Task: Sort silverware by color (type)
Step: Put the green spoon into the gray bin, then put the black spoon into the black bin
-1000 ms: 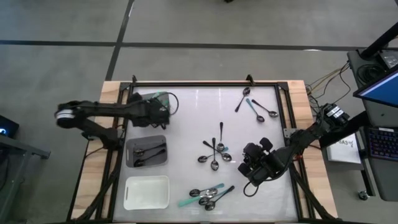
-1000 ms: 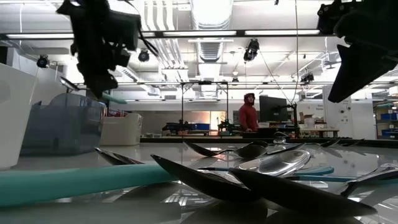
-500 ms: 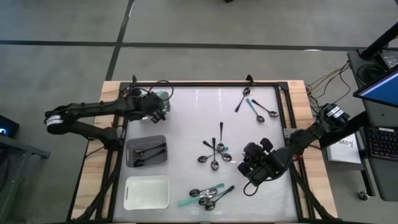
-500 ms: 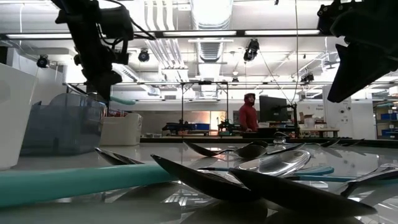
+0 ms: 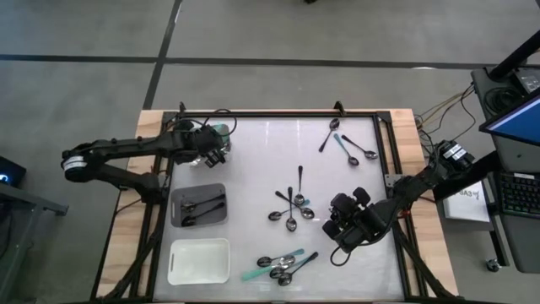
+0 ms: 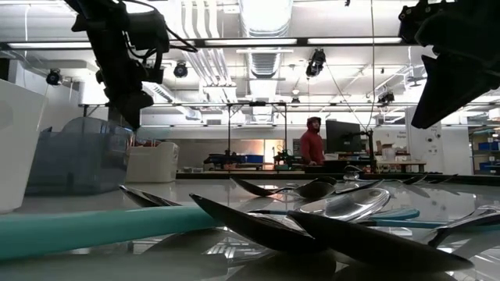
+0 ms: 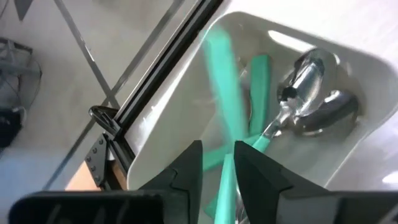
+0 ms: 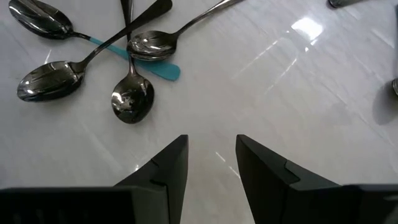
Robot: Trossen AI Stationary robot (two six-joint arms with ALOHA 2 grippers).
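Observation:
My left gripper hangs open over the pale far-left tray. A teal-handled spoon shows as a blur just beyond its fingers, over the tray and clear of them. At least three teal-handled pieces lie in the tray. My right gripper hovers open above bare table, right of the middle cluster of spoons. More spoons lie at the near edge and far right.
A grey tray holding black-handled spoons sits near the left edge, and a white tray lies in front of it. A black frame borders the table. Bare table lies between the spoon clusters.
My left gripper has swung a little and turned over the far-left tray, then let go. The teal handle that stuck out below it in the low view is gone, and the spoon is dropping into the tray. My right arm has kept still.

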